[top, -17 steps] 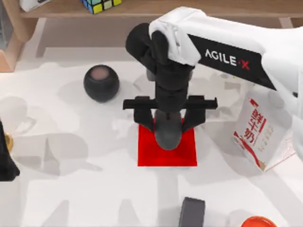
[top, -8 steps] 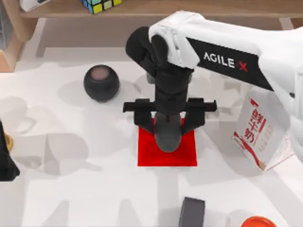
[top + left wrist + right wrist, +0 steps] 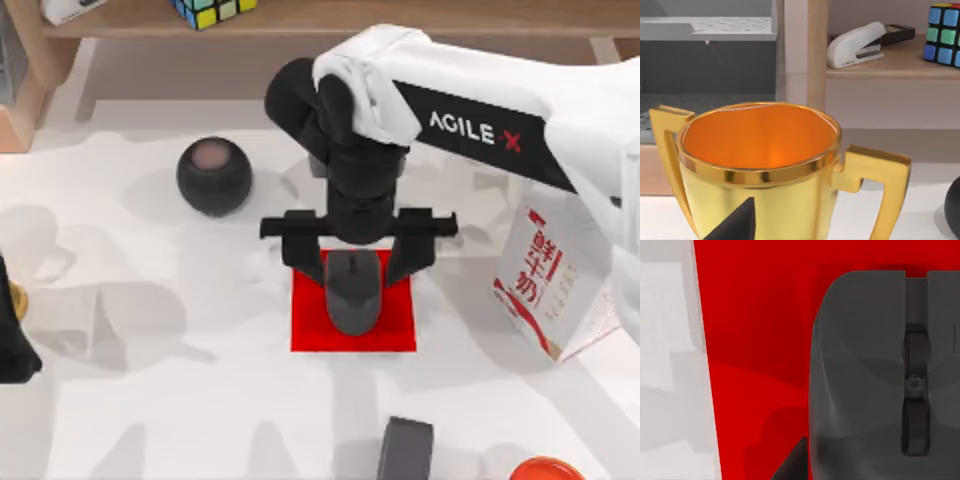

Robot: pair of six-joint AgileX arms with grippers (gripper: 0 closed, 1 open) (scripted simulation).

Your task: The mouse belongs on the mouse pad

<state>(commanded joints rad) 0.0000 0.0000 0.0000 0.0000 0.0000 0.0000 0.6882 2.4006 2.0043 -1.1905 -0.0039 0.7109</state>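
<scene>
The dark grey mouse (image 3: 353, 292) lies on the red mouse pad (image 3: 310, 325) in the middle of the table, its scroll-wheel slit showing. My right gripper (image 3: 355, 265) hangs over it, open, one finger on each side of the mouse with a gap to both. The right wrist view looks straight down on the mouse (image 3: 880, 380) resting on the pad (image 3: 755, 340). My left gripper (image 3: 10, 345) is parked at the table's left edge, behind a gold trophy (image 3: 760, 165).
A black ball (image 3: 214, 176) sits left of the pad at the back. A milk carton (image 3: 545, 280) stands to the right, a dark grey block (image 3: 405, 450) and an orange-red rim (image 3: 545, 468) at the front. The wooden shelf holds a colour cube (image 3: 210, 10) and a stapler (image 3: 855, 44).
The mouse has come out a little from under the right arm's wrist toward the front, so more of the mouse's top and its scroll slit now show. The mouse lies on the pad.
</scene>
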